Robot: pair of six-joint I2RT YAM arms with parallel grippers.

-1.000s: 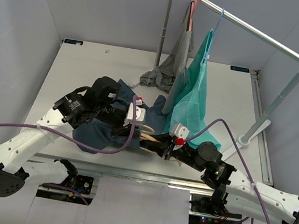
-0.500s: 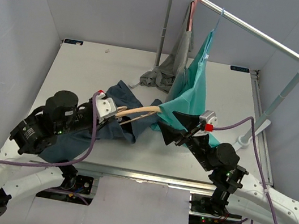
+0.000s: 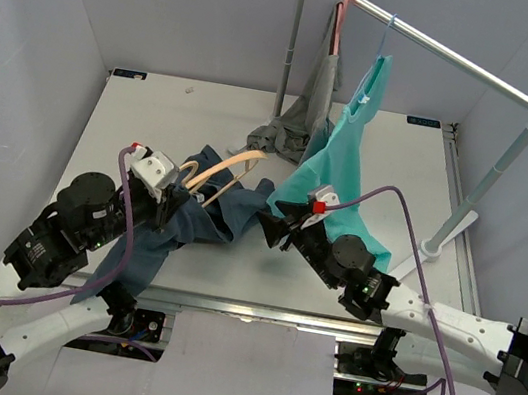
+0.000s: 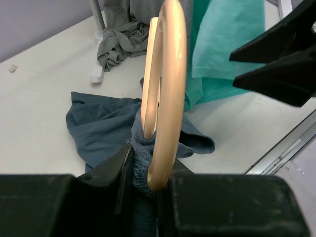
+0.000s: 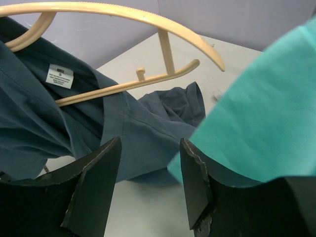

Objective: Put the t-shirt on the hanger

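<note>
The tan hanger [image 3: 221, 166] is held up off the table, one shoulder end pointing toward the rack. My left gripper [image 3: 177, 205] is shut on its lower end together with the ribbed collar of the dark blue t-shirt [image 3: 211, 221]. The collar wraps the hanger's end in the left wrist view [image 4: 140, 148], and the hanger [image 4: 168, 84] rises straight ahead. The rest of the t-shirt drapes down to the table. My right gripper [image 3: 276, 224] is open and empty just right of the t-shirt. In the right wrist view, the hanger [image 5: 123, 11], t-shirt [image 5: 143, 133] and white label [image 5: 59, 75] lie ahead of the gripper [image 5: 148, 185].
A clothes rack [image 3: 422, 42] stands at the back right, its foot [image 3: 432, 250] on the table. A grey garment [image 3: 308, 104] on a pink hanger and a teal-green garment [image 3: 345, 166] on a blue hanger hang from it. The teal garment brushes my right gripper's side [image 5: 266, 113].
My left arm has pulled back and to the left, carrying the hanger and t-shirt collar with it. My right gripper has let go of the hanger and moved toward the back, opening wider.
</note>
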